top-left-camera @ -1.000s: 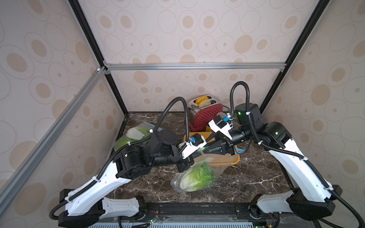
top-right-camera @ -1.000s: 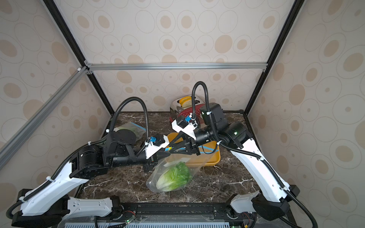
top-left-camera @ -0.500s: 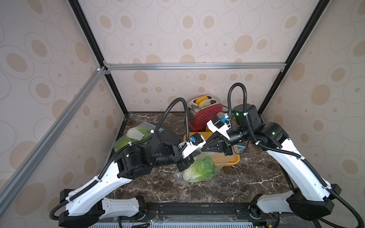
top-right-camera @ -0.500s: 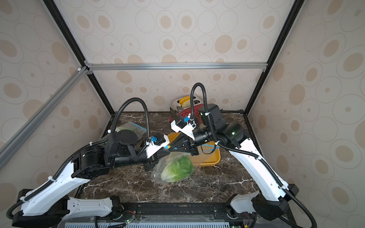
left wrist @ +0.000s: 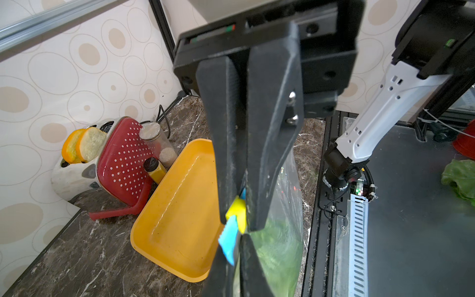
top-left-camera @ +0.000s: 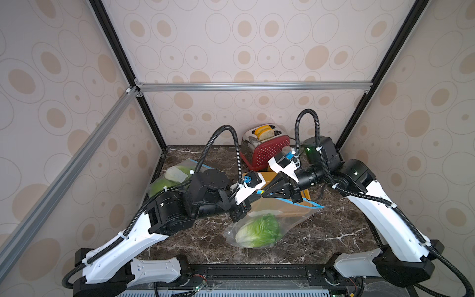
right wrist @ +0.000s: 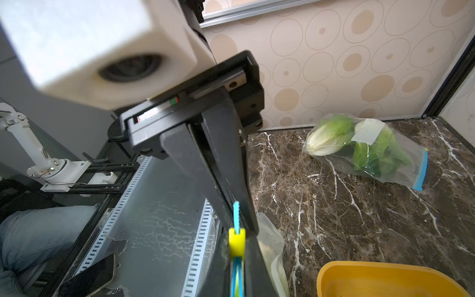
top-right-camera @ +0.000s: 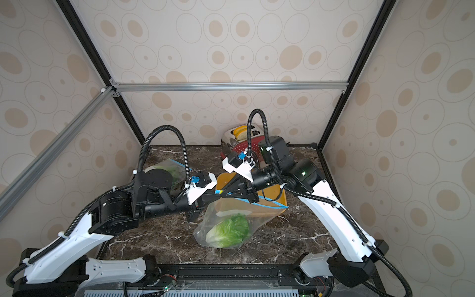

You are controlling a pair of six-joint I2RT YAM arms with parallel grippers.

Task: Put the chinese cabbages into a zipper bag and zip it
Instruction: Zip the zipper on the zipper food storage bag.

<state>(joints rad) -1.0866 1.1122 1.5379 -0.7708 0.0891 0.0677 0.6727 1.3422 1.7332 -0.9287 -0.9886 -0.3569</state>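
Clamping done: our right gripper (right wrist: 239, 227) just closed tight on the zipper strip (left wrist: 228, 240). Left gripper (left wrist: 239, 222) pinches it too beside the slider (right wrist: 237, 243), we think. Cabbage (top-left-camera: 258, 231) hangs in the bag (top-left-camera: 290, 214) above the desk (top-left-camera: 323, 231); zipping next.

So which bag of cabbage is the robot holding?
The front bag, pinched along its blue zip by the left gripper and right gripper. The other bag lies apart, nothing gripping it.
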